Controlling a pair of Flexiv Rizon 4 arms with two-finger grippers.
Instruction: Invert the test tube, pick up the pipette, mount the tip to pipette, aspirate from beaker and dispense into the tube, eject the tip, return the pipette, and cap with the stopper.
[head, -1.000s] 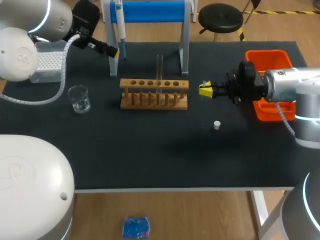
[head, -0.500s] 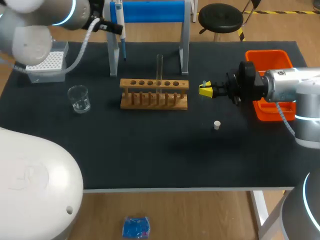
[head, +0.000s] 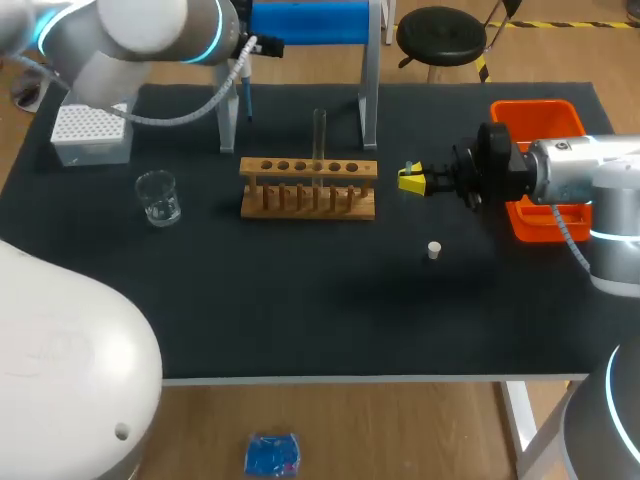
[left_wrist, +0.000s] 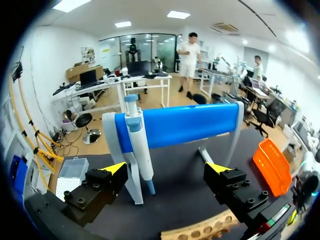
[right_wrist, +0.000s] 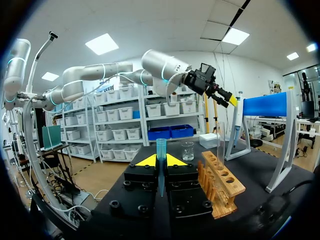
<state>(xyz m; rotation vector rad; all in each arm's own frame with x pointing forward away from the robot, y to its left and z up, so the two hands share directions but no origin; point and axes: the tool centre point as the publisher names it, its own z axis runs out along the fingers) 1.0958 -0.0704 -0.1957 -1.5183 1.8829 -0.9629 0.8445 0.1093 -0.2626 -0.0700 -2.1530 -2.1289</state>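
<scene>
Our left hand (left_wrist: 166, 167) has its yellow-tipped fingers wide apart, gripping nothing. Just ahead of it hangs the white plastic pipette with a blue head (left_wrist: 140, 145), upright and closer to one finger than the other, hooked on the blue bar of the white-legged stand (left_wrist: 190, 122). We judge the pipette light, stiff and rather slick. The thick white body below the head looks the place to take hold, with the fingers square across it. The thin lower shaft and the plunger on top are best left alone, and it probably has to be lifted clear of the bar rather than pulled straight off. Under and beyond that hand lies the wooden tube rack (left_wrist: 200, 231). Our right hand (right_wrist: 160, 160), well apart from the left, is clamped on a clear pipette tip with a blue collar (right_wrist: 161, 146), held upright. Ahead of it and to one side, the clear glass test tube (head: 319, 130) stands in the rack, with the small glass beaker (right_wrist: 188, 151) farther on. The small white stopper (head: 434, 250) lies on the black desk (head: 300, 310) near the right hand.
</scene>
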